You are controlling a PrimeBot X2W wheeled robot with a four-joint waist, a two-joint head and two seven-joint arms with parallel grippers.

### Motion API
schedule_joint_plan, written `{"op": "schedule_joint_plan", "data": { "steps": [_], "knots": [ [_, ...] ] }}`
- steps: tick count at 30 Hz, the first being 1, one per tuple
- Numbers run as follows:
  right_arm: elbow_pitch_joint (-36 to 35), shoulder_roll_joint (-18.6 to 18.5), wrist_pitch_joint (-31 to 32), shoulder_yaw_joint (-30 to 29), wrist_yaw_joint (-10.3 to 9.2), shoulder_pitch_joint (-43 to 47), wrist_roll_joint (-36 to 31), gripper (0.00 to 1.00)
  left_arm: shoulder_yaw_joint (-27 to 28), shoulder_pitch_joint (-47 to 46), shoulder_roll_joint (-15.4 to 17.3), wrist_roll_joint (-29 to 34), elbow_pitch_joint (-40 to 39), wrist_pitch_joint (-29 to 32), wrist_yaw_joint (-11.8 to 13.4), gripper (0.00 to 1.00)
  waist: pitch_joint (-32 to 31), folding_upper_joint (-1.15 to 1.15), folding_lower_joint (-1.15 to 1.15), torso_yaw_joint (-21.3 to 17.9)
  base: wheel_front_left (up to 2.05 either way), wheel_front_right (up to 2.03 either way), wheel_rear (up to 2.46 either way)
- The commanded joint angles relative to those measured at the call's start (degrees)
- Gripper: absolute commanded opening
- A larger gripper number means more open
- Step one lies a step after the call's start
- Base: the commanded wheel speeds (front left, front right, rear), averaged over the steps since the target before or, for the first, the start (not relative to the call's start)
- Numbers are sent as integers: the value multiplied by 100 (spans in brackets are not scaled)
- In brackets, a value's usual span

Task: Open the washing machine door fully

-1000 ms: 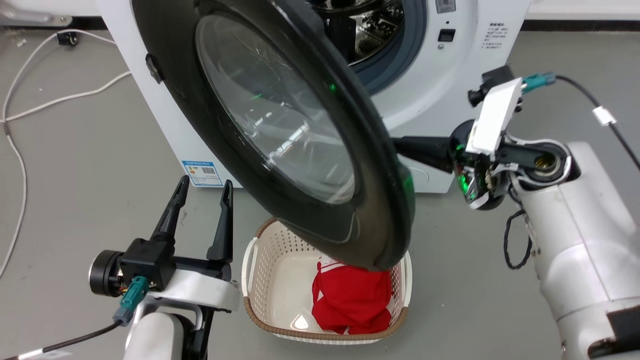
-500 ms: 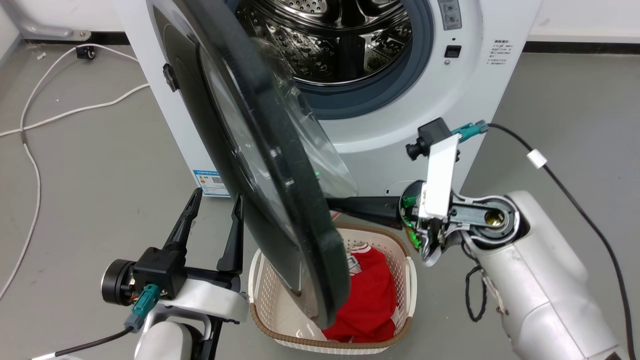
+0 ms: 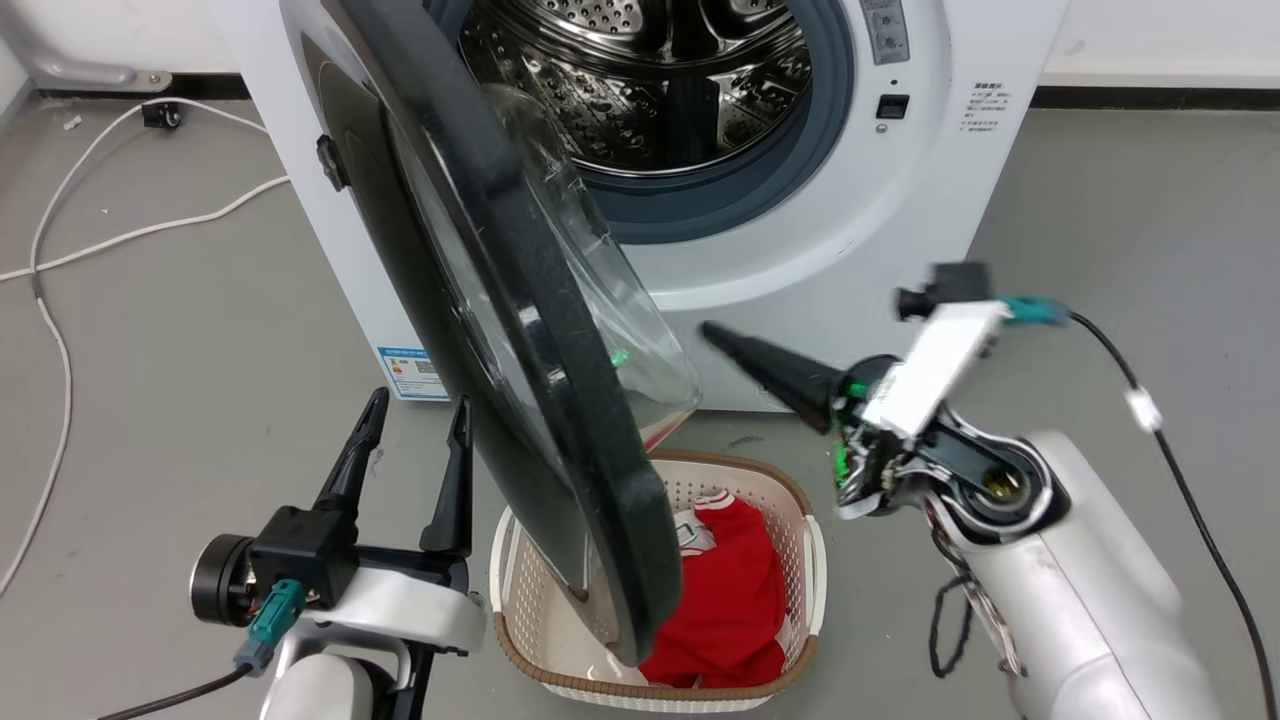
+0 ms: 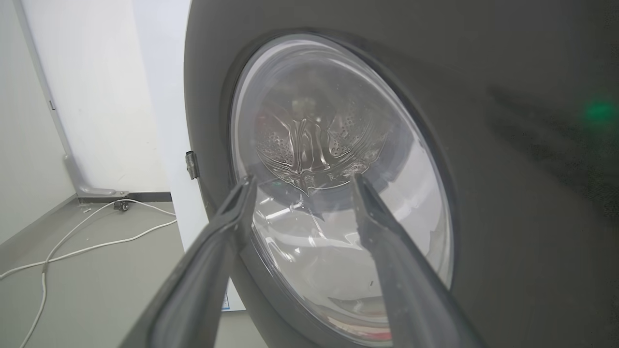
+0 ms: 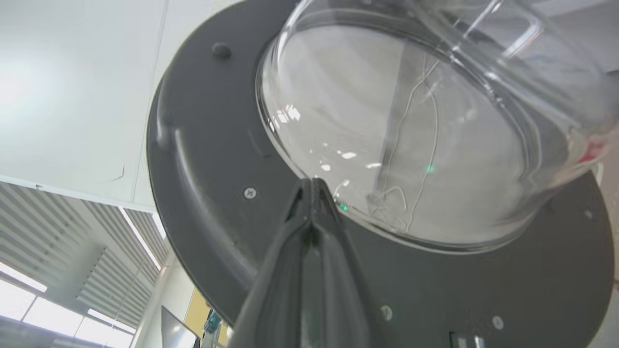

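Right, door [image 3: 520, 330] hangs off the machine's [image 3: 900, 200] left edge, abt half open, edge-on over the basket [image 3: 805, 530], drum [image 3: 650, 90] exposed. R gripper [image 3: 714, 334], fingers pressed together, points at its inner side, prob. not touching. L gripper [image 3: 419, 402] spread, idle by the outer face. More swing to go.

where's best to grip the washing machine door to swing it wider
On the washing machine door, probably the black rim at its free lower edge, jaws straddling it from the front: it stands edge-on there. The bulging glass bowl is smooth and too wide.
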Motion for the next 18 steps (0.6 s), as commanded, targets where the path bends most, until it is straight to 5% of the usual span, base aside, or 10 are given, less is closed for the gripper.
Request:
{"op": "schedule_joint_plan", "data": {
  "steps": [1,11,12,13,14,18],
  "knots": [
    [-9,5,-445,-178,-1,225,-61,0,47,41,-6,-6,-15,-14,-10,100,-18,0,1,-20,0,0,0],
    [-243,-87,-2579,-1211,-1,1240,-241,0,186,222,-15,2,-13,-14,2,100,-138,0,1,-154,0,0,0],
    [-320,-82,-2733,-1306,-1,1363,-224,31,193,233,-16,3,-8,-14,2,100,-148,0,1,-164,0,0,0],
    [-398,-106,-2905,-1376,-1,1486,-293,73,198,247,-15,8,-7,-14,2,100,-159,0,1,-173,0,0,0],
    [-476,-136,-3094,-1453,-1,1606,-366,100,204,258,-16,11,-8,-14,1,100,-166,0,1,-181,0,0,0],
    [-740,-299,-3929,-1572,-1,2022,-1014,100,216,270,-17,22,5,-14,0,100,-197,0,1,-208,0,0,0]
  ]
}}
